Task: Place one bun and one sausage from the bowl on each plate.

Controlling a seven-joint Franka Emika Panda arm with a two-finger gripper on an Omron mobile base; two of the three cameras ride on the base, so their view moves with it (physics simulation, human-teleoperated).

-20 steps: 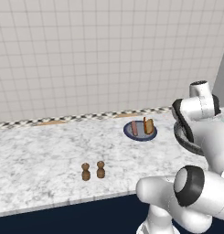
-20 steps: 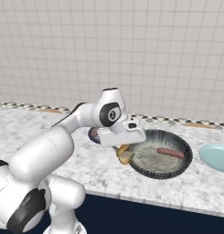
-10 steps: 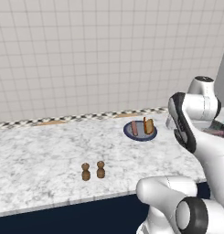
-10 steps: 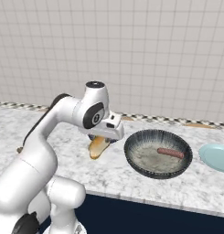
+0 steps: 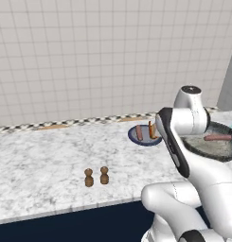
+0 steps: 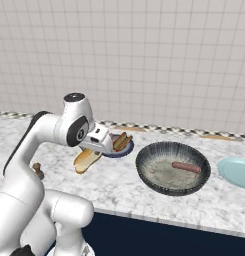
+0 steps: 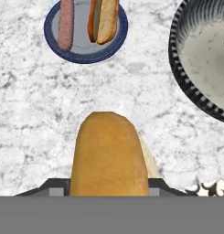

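Observation:
My gripper (image 6: 92, 152) is shut on a golden bun (image 6: 87, 160), held above the marble counter just in front-left of the dark navy plate (image 6: 125, 150). In the hand view the held bun (image 7: 109, 155) covers the fingertips. The navy plate (image 7: 86, 57) carries a sausage (image 7: 66, 25) and another bun (image 7: 104, 18). To its right stands the large ribbed grey bowl (image 6: 149, 176), with one sausage (image 6: 186, 167) lying inside. The pale blue plate (image 6: 236, 171) lies at the far right with nothing on it. From the left base, the navy plate (image 5: 134, 138) and bowl (image 5: 220, 152) show beside my arm.
Two small brown shakers (image 5: 89, 177) (image 5: 104, 175) stand near the counter's front edge, left of the plates. A tiled wall closes the back of the counter, and the bowl's rim (image 7: 177, 68) sits close on the right of the hand view.
My arm has swung left, carrying the bun from over the bowl's left edge to a spot in front-left of the navy plate. Bowl and plates have stayed put.

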